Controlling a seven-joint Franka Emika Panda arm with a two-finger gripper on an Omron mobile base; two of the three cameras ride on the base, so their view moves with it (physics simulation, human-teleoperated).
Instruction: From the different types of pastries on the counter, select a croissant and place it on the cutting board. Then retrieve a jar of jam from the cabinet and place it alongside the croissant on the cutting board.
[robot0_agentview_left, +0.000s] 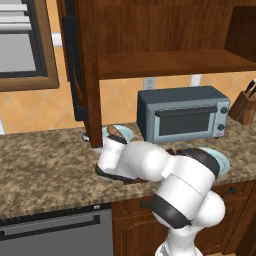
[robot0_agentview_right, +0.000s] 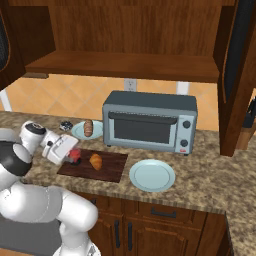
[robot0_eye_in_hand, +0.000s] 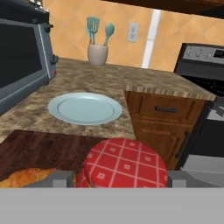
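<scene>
Claw (robot0_agentview_right: 74, 156) low over left end of cutting board (robot0_agentview_right: 107, 170), fingers on either side of jar of jam (robot0_agentview_right: 75, 155); pinching the jar. Hand view: red checked lid (robot0_eye_in_hand: 124, 165) between the two tips, no readable label. Croissant (robot0_agentview_right: 95, 161) lies on the board just beside the jar. Brown loaf pastry (robot0_agentview_right: 88, 127) on blue plate (robot0_agentview_right: 80, 132) behind. Second plate (robot0_agentview_right: 152, 175) on tabletop (robot0_agentview_right: 210, 185) right of board. Toaster oven (robot0_agentview_right: 150, 121): no legible writing.
</scene>
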